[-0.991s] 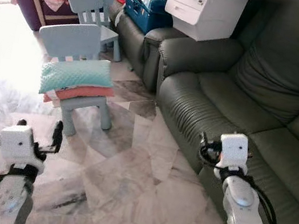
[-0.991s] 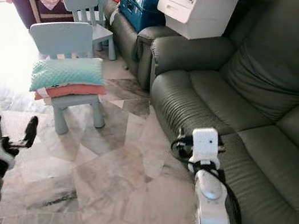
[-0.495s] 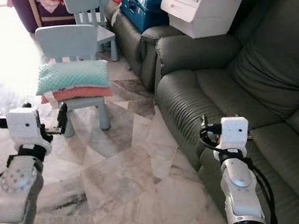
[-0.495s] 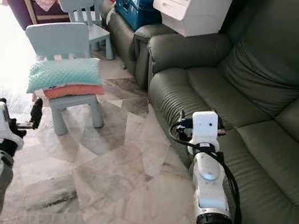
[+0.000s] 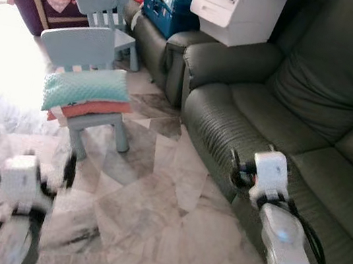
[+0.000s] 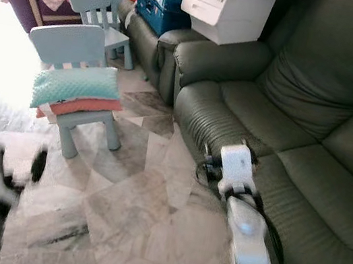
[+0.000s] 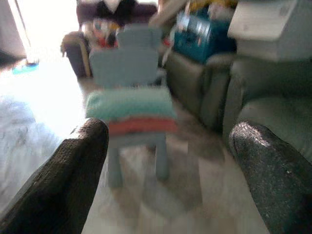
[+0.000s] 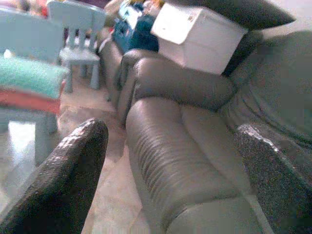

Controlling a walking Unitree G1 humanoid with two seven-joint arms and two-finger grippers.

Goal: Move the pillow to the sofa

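Two stacked pillows, teal pillow (image 5: 86,87) over coral pillow (image 5: 92,107), rest on a pale-blue child's chair (image 5: 85,49) as the spread, empty left gripper (image 7: 165,161) and right gripper (image 8: 170,161) stand well apart from them, risking snagging both pillows or tipping the chair beside the green sofa (image 5: 288,117).

Two silver arms, white boxy wrist housings, black looping cables, long black textured fingers (image 7: 73,180).
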